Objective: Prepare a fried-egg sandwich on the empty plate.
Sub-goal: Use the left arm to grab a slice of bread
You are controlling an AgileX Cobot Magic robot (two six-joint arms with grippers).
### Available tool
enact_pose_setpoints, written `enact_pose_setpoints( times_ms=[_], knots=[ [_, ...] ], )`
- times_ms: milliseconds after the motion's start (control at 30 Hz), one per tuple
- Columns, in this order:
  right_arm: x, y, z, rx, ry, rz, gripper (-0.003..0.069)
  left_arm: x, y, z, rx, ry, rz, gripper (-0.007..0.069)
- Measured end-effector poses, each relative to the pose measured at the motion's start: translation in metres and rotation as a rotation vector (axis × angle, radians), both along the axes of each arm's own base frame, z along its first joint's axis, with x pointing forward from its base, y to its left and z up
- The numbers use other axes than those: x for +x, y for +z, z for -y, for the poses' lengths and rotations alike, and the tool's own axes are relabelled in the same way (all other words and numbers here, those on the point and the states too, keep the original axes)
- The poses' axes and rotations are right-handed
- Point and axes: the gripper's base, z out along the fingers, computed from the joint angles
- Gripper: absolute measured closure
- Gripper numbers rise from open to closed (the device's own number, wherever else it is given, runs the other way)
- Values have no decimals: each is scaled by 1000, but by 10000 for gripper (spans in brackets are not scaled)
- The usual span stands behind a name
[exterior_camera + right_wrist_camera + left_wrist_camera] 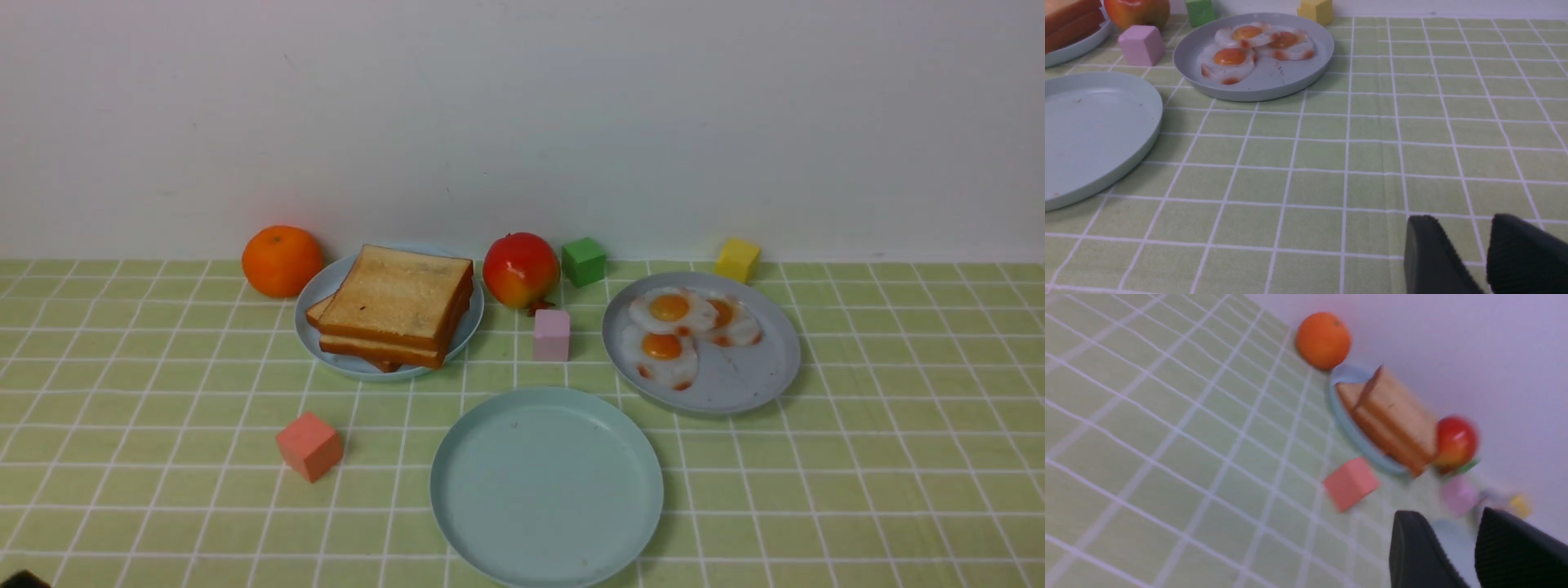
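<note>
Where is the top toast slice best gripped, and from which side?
Probably the near crust edge of the top toast slice, coming from the robot's side at a low slant. It lies flat on the other slices, so only its edges offer a pinch; the near edge faces open tablecloth, while the red fruit crowds its right edge and the wall stands behind the far one.

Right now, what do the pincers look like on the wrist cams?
Left pincer and right pincer look alike: two matte black fingers each, blunt rounded tips, finely ribbed faces. No cables, markings or arm links show.
</note>
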Motion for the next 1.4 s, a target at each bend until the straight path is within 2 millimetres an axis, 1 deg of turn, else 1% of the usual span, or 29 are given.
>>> enact_pose_setpoints(
  times_ms=[33, 100, 200, 233, 267, 367, 433, 500, 533, 633, 667, 700, 733, 767, 800, 867, 933, 967, 1000, 1033, 1100, 1133, 1200, 1233, 1267, 1300, 1333, 1367, 1400],
  knots=[
    [0, 0, 0, 0, 0, 0, 418, 0, 3, 0, -92, 10, 24, 387],
    [0, 0, 0, 0, 0, 0, 418, 1, 7, -1, -216, 29, 65, 387],
    [0, 0, 0, 0, 0, 0, 418, 1, 12, -3, -286, 52, 114, 389],
    [0, 0, 0, 0, 0, 0, 418, 1, 13, -4, -297, 59, 127, 401],
    [0, 0, 0, 0, 0, 0, 418, 1, 13, -4, -295, 58, 127, 406],
    [0, 0, 0, 0, 0, 0, 418, -1, 23, 0, -232, 12, 100, 475],
    [0, 0, 0, 0, 0, 0, 418, 0, 40, 3, -128, -25, 73, 536],
    [0, 0, 0, 0, 0, 0, 418, 3, 49, 5, -51, -48, 39, 566],
    [0, 0, 0, 0, 0, 0, 418, 11, 63, 8, 78, -98, -12, 603],
    [0, 0, 0, 0, 0, 0, 418, 27, 85, 17, 264, -239, -85, 626],
    [0, 0, 0, 0, 0, 0, 418, 32, 92, 20, 313, -294, -111, 629],
    [0, 0, 0, 0, 0, 0, 418, 33, 93, 21, 325, -308, -118, 629],
    [0, 0, 0, 0, 0, 0, 418, 47, 107, 31, 416, -441, -196, 629],
    [0, 1, 0, 4, 0, 6, 418, 55, 113, 37, 452, -514, -247, 629],
    [0, 1, 0, 6, 0, 8, 418, 59, 117, 38, 462, -526, -259, 629],
    [1, 2, -2, 82, -7, 23, 418, 73, 126, 48, 503, -631, -337, 629],
    [2, 6, -4, 274, -23, 62, 418, 100, 141, 61, 556, -718, -404, 629],
    [2, 7, -4, 280, -25, 68, 418, 102, 140, 62, 553, -719, -415, 629],
    [3, 13, -5, 386, -36, 126, 418, 117, 146, 69, 593, -743, -429, 629],
    [4, 17, -4, 434, -42, 161, 418, 125, 147, 74, 622, -758, -443, 629],
    [4, 20, -4, 481, -48, 193, 418, 133, 147, 79, 656, -774, -460, 629],
    [4, 25, -3, 584, -63, 238, 418, 145, 143, 89, 724, -801, -497, 629],
    [4, 31, -3, 658, -65, 244, 426, 157, 137, 103, 798, -825, -538, 633],
    [2, 38, -4, 670, -52, 226, 441, 163, 134, 111, 830, -828, -553, 638],
    [1, 39, -5, 669, -48, 221, 445, 162, 134, 112, 826, -830, -554, 638],
    [-4, 61, -9, 638, -4, 161, 491, 177, 130, 123, 874, -817, -583, 638],
    [-5, 64, -10, 631, 2, 152, 498, 176, 130, 124, 869, -816, -585, 638],
    [-7, 76, -12, 586, 27, 118, 525, 185, 129, 128, 885, -805, -599, 638],
    [-10, 97, -16, 484, 72, 34, 574, 199, 126, 134, 898, -785, -622, 638]
  ],
)
